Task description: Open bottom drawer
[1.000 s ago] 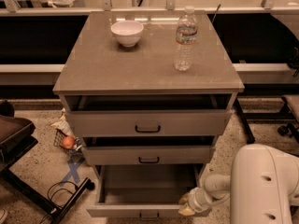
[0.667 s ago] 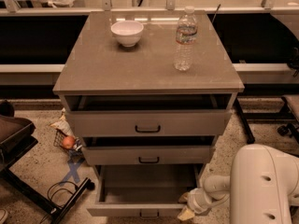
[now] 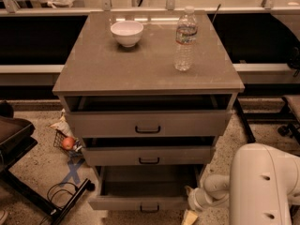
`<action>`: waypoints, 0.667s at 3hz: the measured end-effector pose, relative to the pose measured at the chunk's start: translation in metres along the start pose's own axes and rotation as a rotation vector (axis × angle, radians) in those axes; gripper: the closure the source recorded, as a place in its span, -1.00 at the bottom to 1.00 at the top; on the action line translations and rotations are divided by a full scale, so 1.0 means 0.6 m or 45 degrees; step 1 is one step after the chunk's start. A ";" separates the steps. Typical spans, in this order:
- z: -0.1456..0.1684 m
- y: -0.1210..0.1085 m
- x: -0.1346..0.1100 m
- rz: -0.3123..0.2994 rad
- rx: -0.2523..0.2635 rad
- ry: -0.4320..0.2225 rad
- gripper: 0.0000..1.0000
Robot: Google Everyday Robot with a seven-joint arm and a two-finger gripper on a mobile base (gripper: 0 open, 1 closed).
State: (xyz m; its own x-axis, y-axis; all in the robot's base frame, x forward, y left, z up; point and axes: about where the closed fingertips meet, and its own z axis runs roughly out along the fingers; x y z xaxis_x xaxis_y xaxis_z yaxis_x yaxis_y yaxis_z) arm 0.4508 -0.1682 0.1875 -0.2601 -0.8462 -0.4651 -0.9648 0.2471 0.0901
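The bottom drawer (image 3: 140, 202) stands pulled well out at the foot of the cabinet, its black handle (image 3: 150, 208) facing front. The claw (image 3: 190, 214) is low, just beside the drawer's right front corner, perhaps touching it; it is spread open. The middle drawer (image 3: 149, 154) and top drawer (image 3: 147, 123) are slightly open. On the bench (image 3: 140, 67) a white bowl (image 3: 126, 32) and a water bottle (image 3: 185, 40) stand apart

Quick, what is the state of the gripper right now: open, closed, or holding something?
Gripper: low beside the right front corner of the pulled-out bottom drawer; it is open, and no held thing is visible.
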 end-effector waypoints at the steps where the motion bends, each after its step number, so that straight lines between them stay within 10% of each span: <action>1: 0.000 -0.001 -0.011 -0.011 -0.023 0.018 -1.00; 2: -0.043 -0.026 -0.031 0.010 0.015 0.150 -0.63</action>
State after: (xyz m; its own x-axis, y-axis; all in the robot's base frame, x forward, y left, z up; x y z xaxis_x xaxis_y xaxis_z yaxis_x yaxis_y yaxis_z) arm 0.4696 -0.1685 0.2177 -0.2711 -0.8936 -0.3577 -0.9624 0.2589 0.0826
